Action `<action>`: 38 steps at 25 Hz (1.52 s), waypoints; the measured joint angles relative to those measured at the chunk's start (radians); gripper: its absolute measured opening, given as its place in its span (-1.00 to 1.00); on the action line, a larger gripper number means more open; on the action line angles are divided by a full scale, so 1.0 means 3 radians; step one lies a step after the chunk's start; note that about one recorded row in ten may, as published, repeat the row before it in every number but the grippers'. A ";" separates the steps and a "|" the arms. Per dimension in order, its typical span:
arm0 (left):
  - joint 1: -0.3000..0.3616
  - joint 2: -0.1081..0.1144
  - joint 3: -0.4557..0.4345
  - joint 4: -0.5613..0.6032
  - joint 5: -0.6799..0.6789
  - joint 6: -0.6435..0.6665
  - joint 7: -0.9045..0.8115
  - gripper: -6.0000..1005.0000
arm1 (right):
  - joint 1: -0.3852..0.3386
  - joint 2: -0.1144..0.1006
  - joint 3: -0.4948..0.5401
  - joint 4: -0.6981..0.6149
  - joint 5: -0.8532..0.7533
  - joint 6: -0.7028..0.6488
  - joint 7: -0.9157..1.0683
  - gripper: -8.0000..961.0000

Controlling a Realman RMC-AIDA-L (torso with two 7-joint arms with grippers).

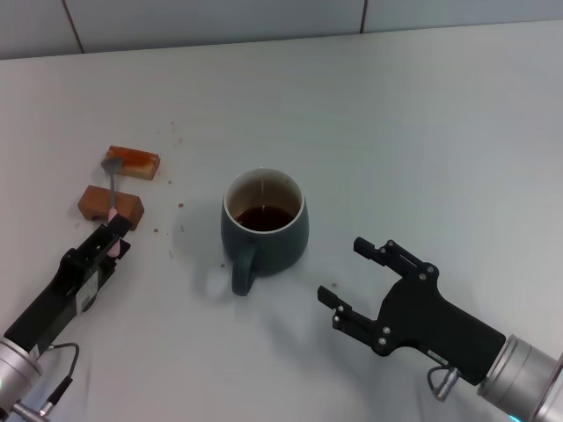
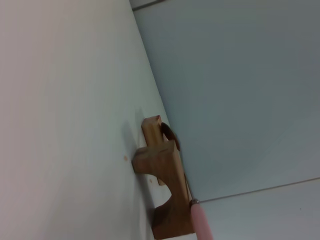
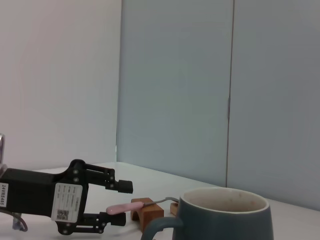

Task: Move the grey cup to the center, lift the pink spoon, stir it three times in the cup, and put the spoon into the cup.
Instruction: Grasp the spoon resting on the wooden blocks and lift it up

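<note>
The grey cup (image 1: pixel 280 248) stands mid-table with dark brown liquid inside, its handle toward me; the right wrist view shows the cup (image 3: pixel 225 222) close up. The pink spoon (image 1: pixel 113 188) lies across two brown blocks at the left, bowl on the far block and pink handle toward me. My left gripper (image 1: pixel 119 237) is open, its fingers on either side of the handle's end, as the right wrist view shows of that gripper (image 3: pixel 121 203) and the spoon (image 3: pixel 117 208). The left wrist view shows the spoon's handle (image 2: pixel 201 225). My right gripper (image 1: pixel 345 271) is open and empty, near the cup's right front.
The far brown block (image 1: pixel 134 161) and the near brown block (image 1: pixel 97 202) carry the spoon; the left wrist view shows the near block (image 2: pixel 167 200) close by. Small brown crumbs dot the white table (image 1: pixel 422 132) between blocks and cup. A tiled wall runs behind.
</note>
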 joint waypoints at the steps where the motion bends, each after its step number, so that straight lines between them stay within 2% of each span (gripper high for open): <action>1: -0.0002 0.0000 -0.0050 -0.0010 0.0042 -0.0001 0.0003 0.08 | -0.0003 0.0000 0.0000 -0.0001 0.0000 0.0000 0.0000 0.58; 23: -0.0091 0.0000 -0.0157 -0.0116 0.0058 -0.0010 0.0034 0.04 | -0.0006 0.0000 0.0000 -0.0029 0.0000 0.0000 0.0000 0.58; 38: -0.0132 0.0000 -0.0218 -0.0151 0.0058 -0.0031 0.0060 -0.11 | 0.0009 0.0000 0.0005 -0.0051 0.0000 0.0000 0.0001 0.58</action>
